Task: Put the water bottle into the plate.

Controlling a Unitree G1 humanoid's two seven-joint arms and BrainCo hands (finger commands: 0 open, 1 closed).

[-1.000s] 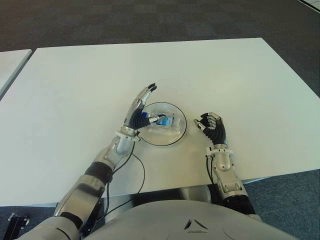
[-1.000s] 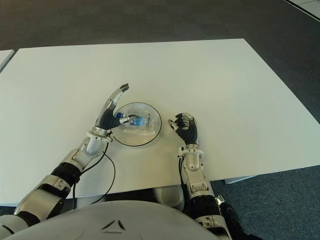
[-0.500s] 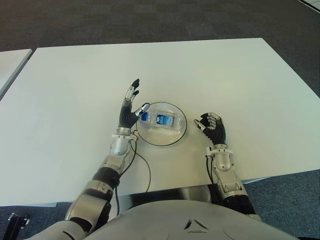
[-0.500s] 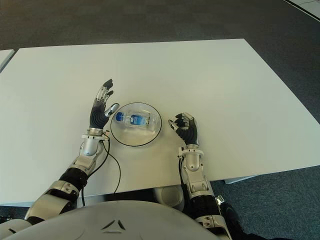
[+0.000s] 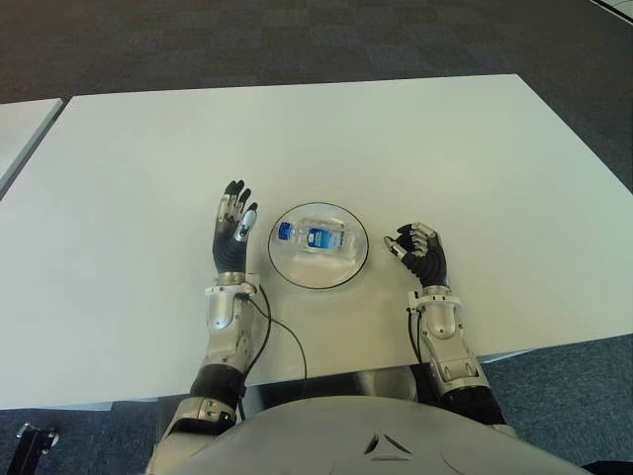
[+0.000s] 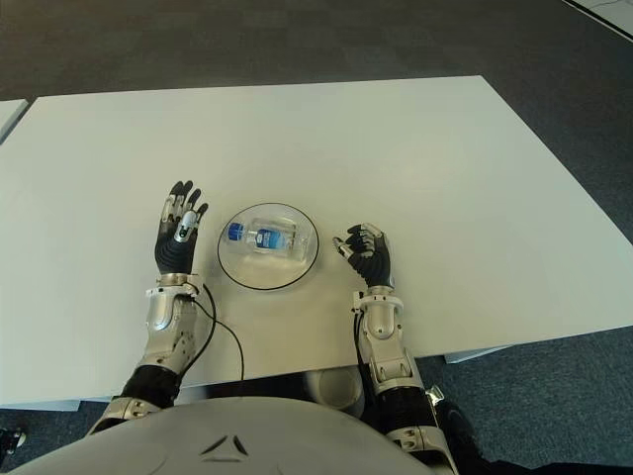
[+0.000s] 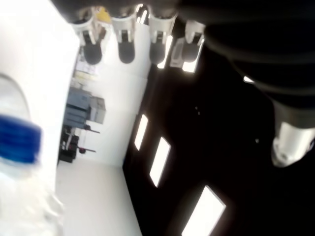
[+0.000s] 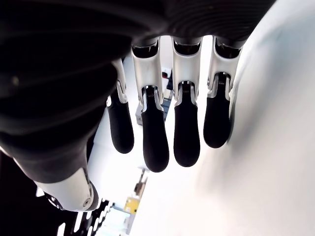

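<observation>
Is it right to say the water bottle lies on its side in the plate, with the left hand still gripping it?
Not quite. The water bottle does lie on its side in the plate, but the left hand is not gripping it: the left eye view shows that hand open, beside the plate on its left, holding nothing.

My left hand [image 5: 230, 233] has black palm padding, silver finger segments and dark rubber fingertips [image 7: 126, 51]. A silver cuff joins it to a grey forearm with a black band lower down. A thin black cable [image 5: 280, 333] loops out from that wrist. My right hand [image 5: 420, 253] is built alike: black ribbed segments, silver knuckle links, black fingertip pads [image 8: 187, 139]. Its silver wrist housing carries small dark screws. My torso shell is pale grey, with a small dark triangular mark at its centre.
</observation>
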